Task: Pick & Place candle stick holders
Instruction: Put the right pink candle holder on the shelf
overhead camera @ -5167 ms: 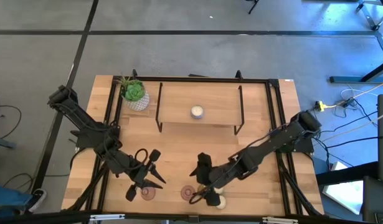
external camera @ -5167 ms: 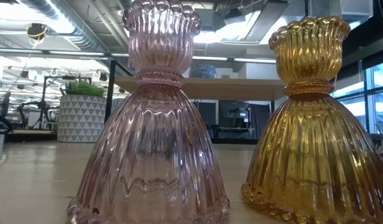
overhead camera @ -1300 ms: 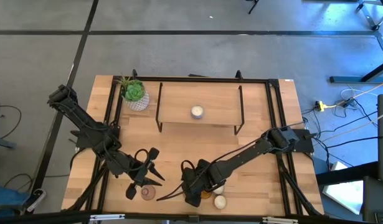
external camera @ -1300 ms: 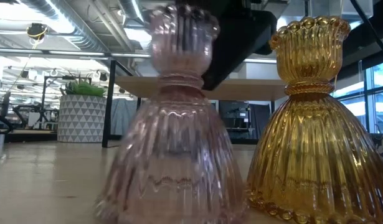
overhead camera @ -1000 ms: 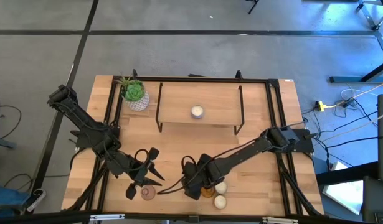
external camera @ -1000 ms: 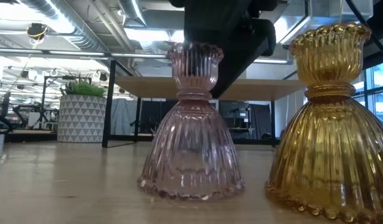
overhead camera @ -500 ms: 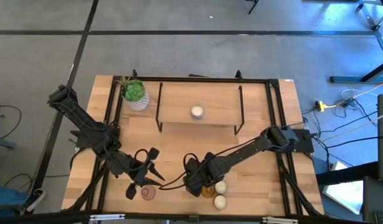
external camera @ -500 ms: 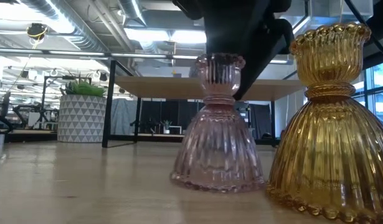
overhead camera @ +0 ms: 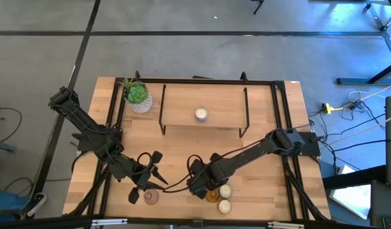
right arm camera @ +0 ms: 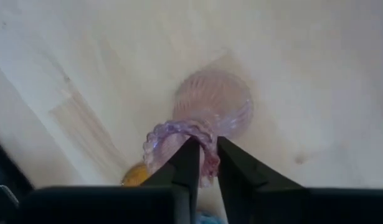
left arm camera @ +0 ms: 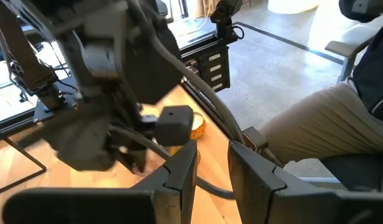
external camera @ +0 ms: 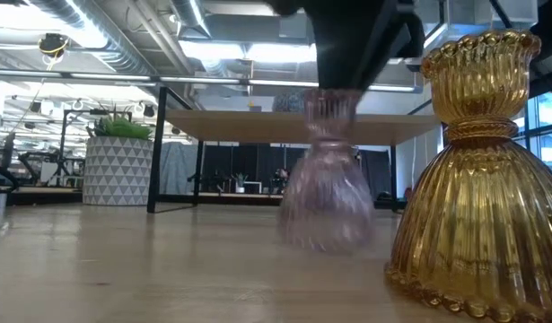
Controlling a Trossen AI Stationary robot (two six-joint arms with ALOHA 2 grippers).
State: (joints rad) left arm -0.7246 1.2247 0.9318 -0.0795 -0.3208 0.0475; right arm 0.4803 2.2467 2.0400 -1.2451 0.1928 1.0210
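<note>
A pink glass candle stick holder stands upright under my right gripper, which is shut on its top. An amber holder stands close to its right, near the front edge. Two cream holders sit beside the amber one. A second pink holder rests on its base at the front left, just in front of my left gripper, which is open with nothing in its narrow gap. A third cream holder sits on the far shelf. My right gripper pinches the beaded rim of the pink holder's cup between its two fingers, one finger on the cup's inner side and one outside. The fingers come from above, pointing steeply down. The holder hangs upright below them; blur hides whether its base is off the table.
A wooden shelf on thin black bars spans the far half of the table. A green plant in a white pot stands at the far left. A black frame runs round the tabletop. A seated person's leg shows beyond the table.
The pink holder under my right gripper has travelled away from the near edge and a little toward the table's right, staying upright, and now shows behind the amber holder's left side. My right gripper has gone with it and has turned a lot.
</note>
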